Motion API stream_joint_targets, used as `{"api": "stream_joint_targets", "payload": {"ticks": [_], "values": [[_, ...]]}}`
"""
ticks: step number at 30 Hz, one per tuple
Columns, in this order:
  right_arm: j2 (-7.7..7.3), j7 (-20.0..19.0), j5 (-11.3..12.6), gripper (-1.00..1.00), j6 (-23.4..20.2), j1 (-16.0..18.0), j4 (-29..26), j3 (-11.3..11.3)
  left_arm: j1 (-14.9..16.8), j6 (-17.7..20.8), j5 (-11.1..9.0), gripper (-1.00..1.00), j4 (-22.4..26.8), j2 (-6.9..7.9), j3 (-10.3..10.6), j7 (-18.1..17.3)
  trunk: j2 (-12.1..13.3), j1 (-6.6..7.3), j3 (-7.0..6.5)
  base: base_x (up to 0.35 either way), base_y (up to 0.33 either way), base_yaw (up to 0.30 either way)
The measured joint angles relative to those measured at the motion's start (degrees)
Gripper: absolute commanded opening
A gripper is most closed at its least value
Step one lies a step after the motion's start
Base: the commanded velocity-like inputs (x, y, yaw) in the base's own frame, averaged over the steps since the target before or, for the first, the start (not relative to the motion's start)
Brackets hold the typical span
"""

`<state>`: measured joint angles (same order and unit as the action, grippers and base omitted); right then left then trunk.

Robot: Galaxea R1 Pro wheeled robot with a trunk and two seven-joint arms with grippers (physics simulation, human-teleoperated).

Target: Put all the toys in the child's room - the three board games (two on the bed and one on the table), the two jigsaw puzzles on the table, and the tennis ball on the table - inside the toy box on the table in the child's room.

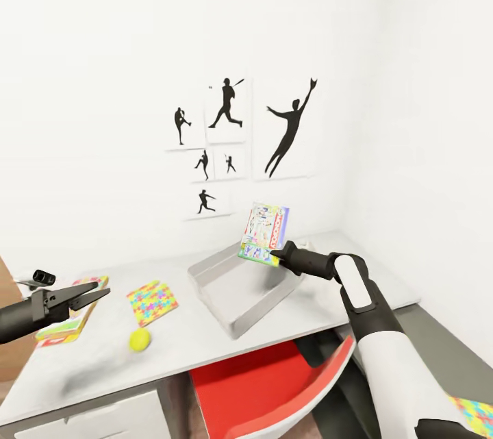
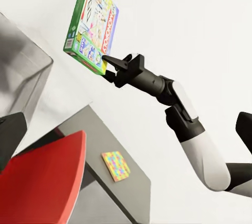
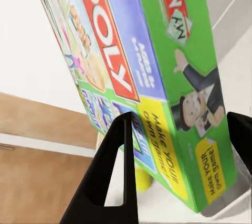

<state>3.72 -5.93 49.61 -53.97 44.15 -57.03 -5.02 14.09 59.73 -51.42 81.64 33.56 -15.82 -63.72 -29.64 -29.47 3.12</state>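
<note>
**Monopoly box held by one corner above the toy box**

Head view: the right gripper [image 1: 276, 259] pinches the lower corner of the Monopoly box [image 1: 264, 234], which stands nearly upright over the far right part of the grey toy box [image 1: 239, 288] on the table [image 1: 103, 364]. With so small a hold on a wide flat box, it may swing or slip; released upright, it could topple against the far wall of the tray, or over it, rather than lie flat. The left gripper [image 1: 87, 297], fingers wide open and empty, hovers over a game box [image 1: 68, 319] at the table's left; a jigsaw puzzle [image 1: 152, 302] and the tennis ball [image 1: 140, 339] lie between it and the tray. A careless sweep there could send the ball rolling off the near edge.

Left wrist view: the right gripper's fingertips [image 2: 107, 60] bite only the box's bottom edge, box tilted, a tray wall [image 2: 23, 77] below. Another puzzle [image 2: 115, 165] lies on a raised grey surface.

Right wrist view: the fingers [image 3: 107, 177] are clamped across the box's green side [image 3: 184, 77].
</note>
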Motion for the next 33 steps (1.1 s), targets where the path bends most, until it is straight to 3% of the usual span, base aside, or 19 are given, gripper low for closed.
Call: {"api": "stream_joint_targets", "payload": {"ticks": [16, 33], "values": [[0.0, -0.01, -0.02, -1.0, 0.01, 0.0, -0.03, 0.09, -0.01, 0.0, 0.0, 1.0, 0.02, 0.0, -0.03, 0.03, 0.0, 0.0, -0.02, 0.253, -0.099, 0.06], [-0.06, -0.09, 0.33, -1.0, 0.0, 0.0, -0.1, 0.09, 0.01, 0.0, 0.0, 1.0, 0.0, 0.0, -0.08, -0.02, 0.0, -0.01, -0.05, 0.152, -0.09, 0.021]]}}
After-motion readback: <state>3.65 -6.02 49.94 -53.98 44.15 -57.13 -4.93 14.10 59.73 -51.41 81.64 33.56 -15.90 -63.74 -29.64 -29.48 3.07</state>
